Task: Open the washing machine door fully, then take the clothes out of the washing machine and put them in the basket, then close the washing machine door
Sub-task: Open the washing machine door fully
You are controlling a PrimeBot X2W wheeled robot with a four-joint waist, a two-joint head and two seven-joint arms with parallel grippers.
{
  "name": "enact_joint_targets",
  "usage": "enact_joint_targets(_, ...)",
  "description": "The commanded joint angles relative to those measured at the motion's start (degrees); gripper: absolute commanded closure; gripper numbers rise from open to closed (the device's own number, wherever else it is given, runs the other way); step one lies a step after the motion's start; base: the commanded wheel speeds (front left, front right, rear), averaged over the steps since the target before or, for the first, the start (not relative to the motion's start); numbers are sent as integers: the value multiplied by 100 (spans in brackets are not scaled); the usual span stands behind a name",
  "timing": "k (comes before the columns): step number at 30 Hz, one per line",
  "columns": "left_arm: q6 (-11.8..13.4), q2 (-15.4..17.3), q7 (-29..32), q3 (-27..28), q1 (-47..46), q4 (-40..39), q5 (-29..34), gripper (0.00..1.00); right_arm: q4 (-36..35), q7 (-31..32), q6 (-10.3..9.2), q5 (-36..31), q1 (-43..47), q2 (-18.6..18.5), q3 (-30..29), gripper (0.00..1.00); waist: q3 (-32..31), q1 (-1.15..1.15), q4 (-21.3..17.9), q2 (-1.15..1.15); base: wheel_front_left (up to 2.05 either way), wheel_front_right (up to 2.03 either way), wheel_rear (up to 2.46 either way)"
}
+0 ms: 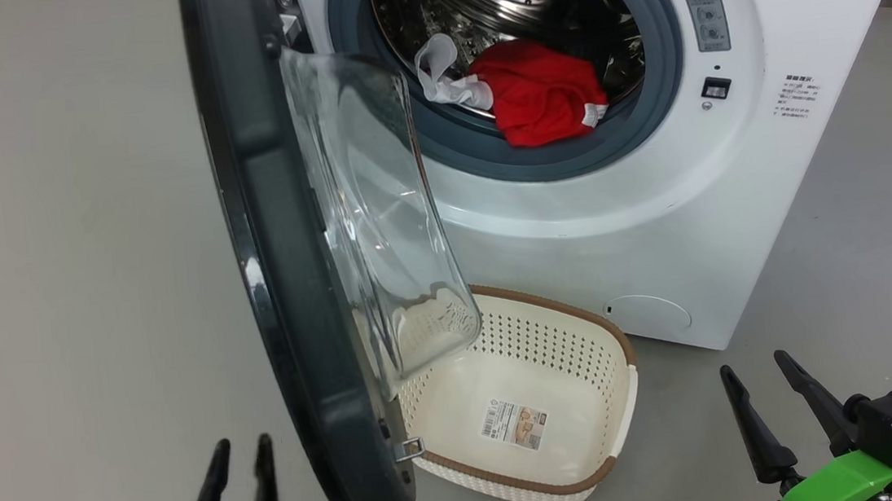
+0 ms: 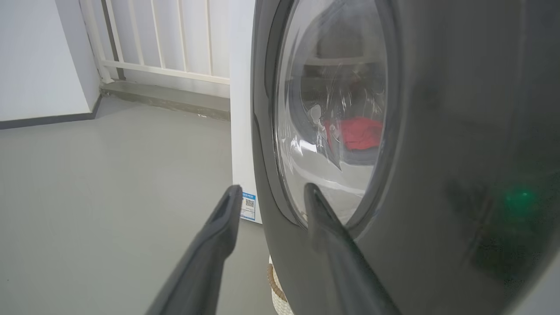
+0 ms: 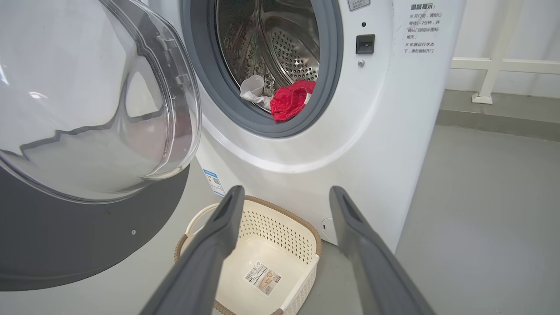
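Left jaws: parted, holding nothing, just beside the outer face of the washing machine door (image 1: 281,242), near its free edge; contact cannot be told. Right jaws: wide, empty, well right of the door. Basket (image 1: 545,339): on the floor below the door's glass bowl, partly overhung. Clothes (image 1: 541,90): beyond the door, in the drum mouth of the washing machine (image 1: 654,206). Judgement: the door is not fully open. I should catch its rim and swing it wider before reaching in.

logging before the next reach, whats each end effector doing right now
left end effector: open, holding nothing
right end effector: open, holding nothing
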Motion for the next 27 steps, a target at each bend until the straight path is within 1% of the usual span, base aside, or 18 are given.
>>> enact_joint_targets(1, 0, 54, -52, 237, -77, -128, 35, 100, -142, -54, 36, -60, -36, -28, 69, 0, -14, 0, 9, 0, 0, 0, 0)
enact_joint_targets(4, 33, 54, -52, 405, -99, -264, 11, 100, -152, -54, 36, -76, -27, -21, 63, 0, -32, 0, 16, 0, 0, 0, 0)
enact_joint_targets(7, 63, 54, -52, 629, -160, -568, 55, 100, -157, -54, 36, -82, -22, -20, 58, 0, -47, 0, 19, 0, 0, 0, 0)
enact_joint_targets(11, 94, 54, -52, 786, -312, -1347, 45, 100, -178, -55, 36, -87, -14, -28, 42, 0, -52, 0, 24, 0, 0, 0, 0)
enact_joint_targets(14, 108, 54, -52, 685, -414, -2084, 57, 100, -189, -55, 36, -92, -19, -33, 40, 0, -44, 0, 9, 0, 0, 0, 0)
enact_joint_targets(17, 154, 54, -52, 340, -426, -2742, 29, 100, -195, -55, 36, -98, -26, -35, 44, 0, -42, 0, -13, 0, 0, 0, 0)
enact_joint_targets(20, 84, 54, -52, -201, -299, -3012, -22, 100, -195, -55, 36, -101, -33, -39, 49, 0, -30, 0, -35, 0, 0, 0, 0)
enact_joint_targets(22, -68, 54, -52, -647, -193, -3007, -34, 100, -196, -55, 36, -102, -35, -43, 50, 0, -20, 0, -45, 0, 0, 0, 0)
enact_joint_targets(24, -180, 54, -53, -1066, -63, -2858, -202, 100, -197, -55, 36, -103, -44, -47, 52, 0, -7, 0, -52, 0, 0, 0, 0)
enact_joint_targets(27, -249, 54, -53, -1489, 94, -2384, -402, 100, -190, -55, 36, -102, -59, -49, 69, 0, -7, 0, -66, 0, 0, 0, 0)
